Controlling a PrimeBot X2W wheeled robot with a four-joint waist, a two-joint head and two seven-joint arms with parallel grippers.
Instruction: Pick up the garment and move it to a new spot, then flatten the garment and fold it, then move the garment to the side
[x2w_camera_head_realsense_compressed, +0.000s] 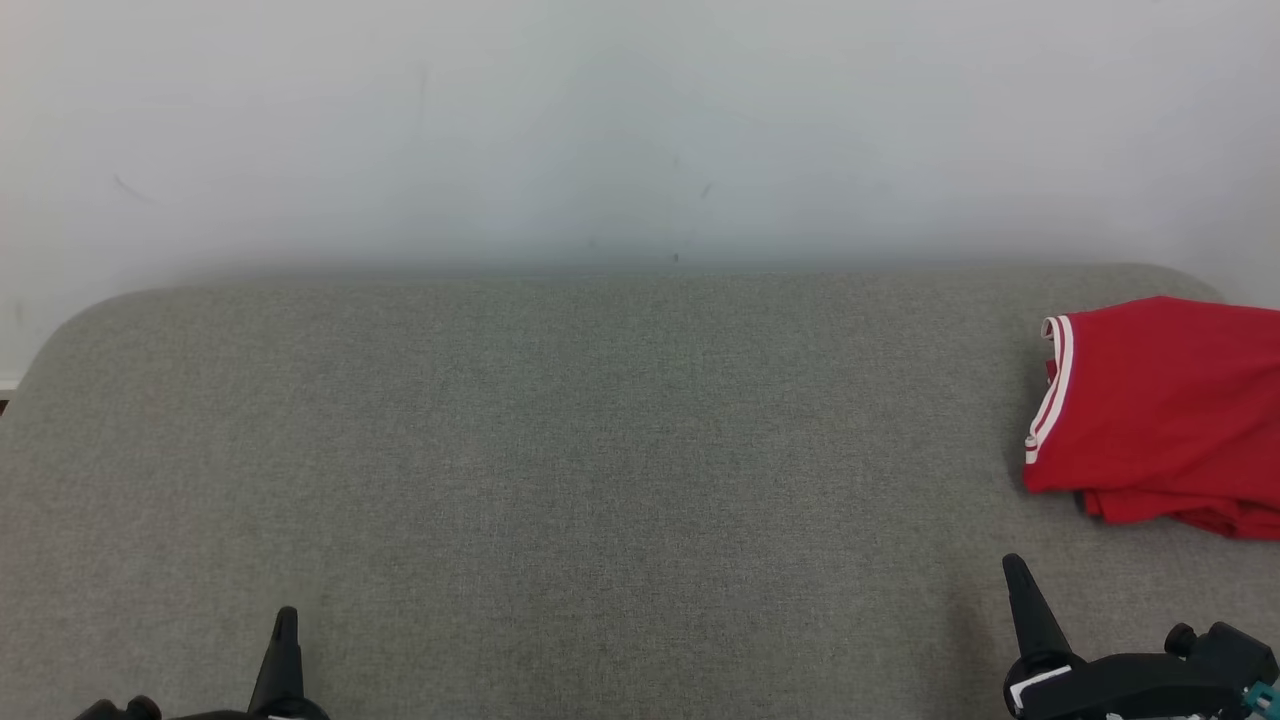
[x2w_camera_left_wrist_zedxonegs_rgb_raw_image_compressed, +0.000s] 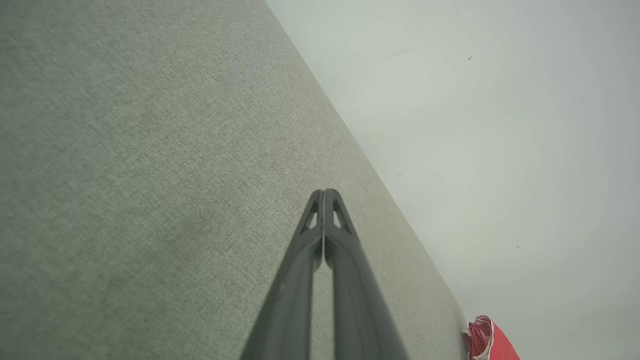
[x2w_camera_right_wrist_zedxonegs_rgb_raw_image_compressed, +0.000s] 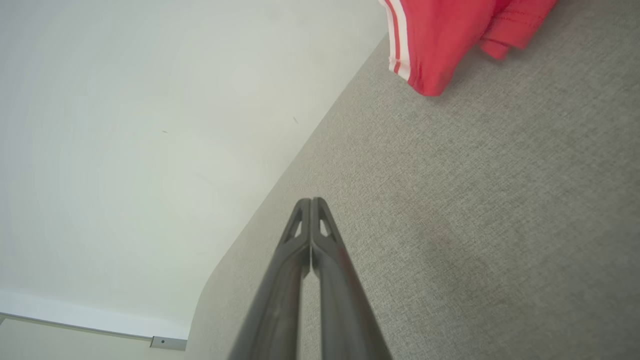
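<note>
Garment (x2w_camera_head_realsense_compressed: 1165, 410) sits folded at 3 o'clock in the head view, a red bundle with 2 white stripes along its trimmed edge. It lies on the grey fabric surface (x2w_camera_head_realsense_compressed: 600, 450) and runs off the picture's edge. Left gripper (x2w_camera_head_realsense_compressed: 285, 622) pokes up at 7 o'clock, well apart from the red cloth. The left wrist view settles its state: both fingers pressed together tip to tip, nothing between them, bare grey weave behind. Right gripper (x2w_camera_head_realsense_compressed: 1012, 570) rises at 5 o'clock, near the garment but clear of it, with a strip of grey between tip and hem. Right wrist view shows its 2 fingers closed flat against each other too, and empty. They point toward 12 o'clock while the red bundle lies at 1 o'clock, up by the far edge of the surface. Pale wall (x2w_camera_head_realsense_compressed: 640, 120) runs behind, across 12 o'clock.
</note>
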